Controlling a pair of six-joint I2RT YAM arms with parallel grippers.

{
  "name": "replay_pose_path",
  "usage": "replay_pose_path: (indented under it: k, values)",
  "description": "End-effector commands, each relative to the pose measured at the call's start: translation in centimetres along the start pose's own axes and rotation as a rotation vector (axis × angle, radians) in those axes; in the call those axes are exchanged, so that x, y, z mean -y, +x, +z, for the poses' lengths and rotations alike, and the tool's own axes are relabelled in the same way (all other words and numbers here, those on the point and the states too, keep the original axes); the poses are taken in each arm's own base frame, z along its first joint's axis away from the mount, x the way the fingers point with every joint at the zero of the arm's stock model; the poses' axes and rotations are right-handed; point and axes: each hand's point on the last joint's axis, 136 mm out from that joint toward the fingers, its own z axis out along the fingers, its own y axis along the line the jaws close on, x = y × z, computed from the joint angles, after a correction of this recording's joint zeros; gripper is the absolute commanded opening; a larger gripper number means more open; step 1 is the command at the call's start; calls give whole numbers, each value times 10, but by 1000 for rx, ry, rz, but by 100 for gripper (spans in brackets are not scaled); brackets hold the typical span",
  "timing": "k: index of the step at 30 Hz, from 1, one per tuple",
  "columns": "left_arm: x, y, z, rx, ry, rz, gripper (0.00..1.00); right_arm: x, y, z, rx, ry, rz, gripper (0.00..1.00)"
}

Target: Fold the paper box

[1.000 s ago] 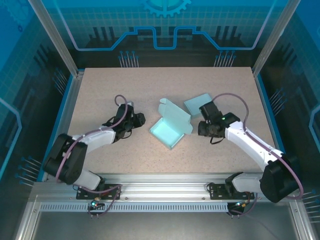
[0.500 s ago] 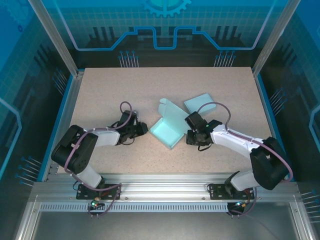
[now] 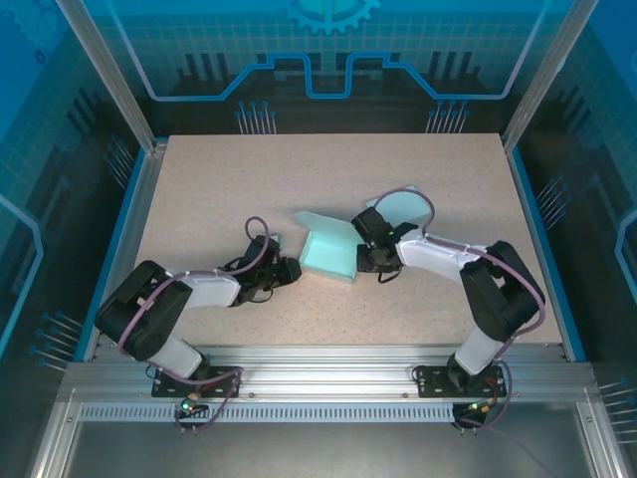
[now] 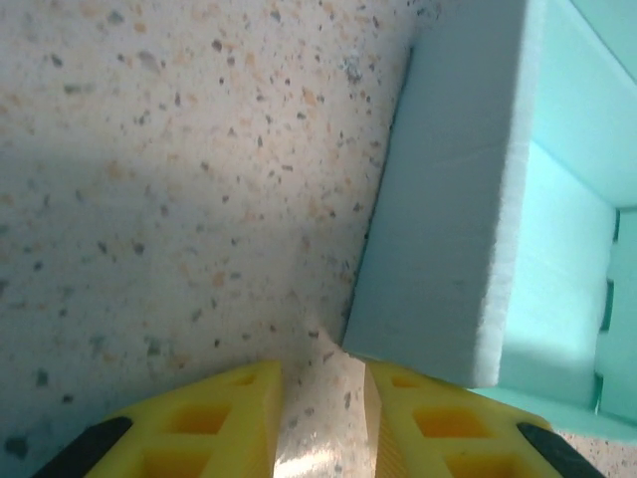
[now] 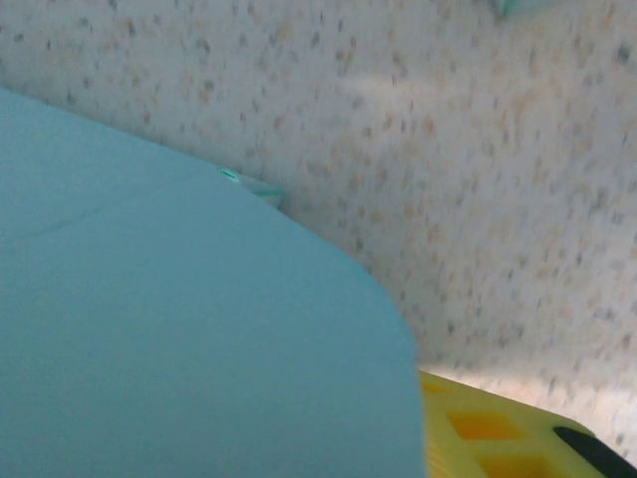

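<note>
**Two grippers flank the half-folded paper box**

The paper box (image 3: pixel 330 251) sits near the middle of the table (image 3: pixel 219 189), its walls partly raised. The left gripper (image 4: pixel 320 370) rests at the box's 8 o'clock corner, jaws narrowly apart with nothing between them. The right gripper (image 3: pixel 364 257) sits against the box at 3 o'clock. Paper hides one finger there, so I cannot tell whether it grasps.

The step in hand looks like turning the whole box square to the table. The next move likely calls for letting go of the box and backing away. A flat paper panel (image 3: pixel 398 203) lies at 1 o'clock beneath the right arm's cable (image 3: pixel 413 191), possibly in the way.
</note>
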Motion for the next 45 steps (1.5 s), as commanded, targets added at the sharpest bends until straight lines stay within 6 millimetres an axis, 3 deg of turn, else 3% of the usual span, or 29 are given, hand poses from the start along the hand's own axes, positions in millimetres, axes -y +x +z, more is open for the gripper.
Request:
replay_pose_path:
  k: [1,7,11,14,18,21,24,26,29,32,35,36,39,40,43,45]
  values:
    - [0,21,-3,-44,-8,-6,29,-9,-27,5,49,-13,-61,39]
    - [9,28,-8,-18,19,-5,30,1,-45,11,54,-6,-89,42]
    - [11,23,-19,24,14,-1,30,11,-51,2,61,-1,-105,42]
    - [6,7,-42,98,-46,51,33,21,-51,-16,79,25,-118,44]
    - [8,-32,-83,202,-115,198,51,30,-52,-51,138,27,-137,50]
    - [15,-65,-114,283,-116,265,61,29,-59,-84,242,-12,-160,64]
    - [27,-90,-139,386,-82,307,71,33,-70,-119,376,-27,-166,99]
    - [32,-101,-147,429,-68,318,77,38,-77,-141,474,-29,-173,100]
    - [33,-108,-147,443,-80,341,83,47,-84,-164,572,-27,-148,100]
    - [33,-111,-138,423,-84,380,81,63,-89,-179,628,-82,-12,100]
    - [40,-113,-127,381,-43,458,80,87,-96,-176,638,-140,166,100]
    - [42,-113,-122,365,-30,487,80,79,-105,-180,663,-212,113,100]
    - [48,-116,-106,302,-4,571,79,74,-102,-152,573,-276,75,100]
    - [51,-116,-101,283,8,604,79,69,-109,-153,559,-285,34,100]
    - [55,-121,-86,244,38,660,78,48,-110,-139,488,-366,-69,86]
    - [53,-124,-75,214,55,664,77,31,-110,-137,470,-442,-133,82]
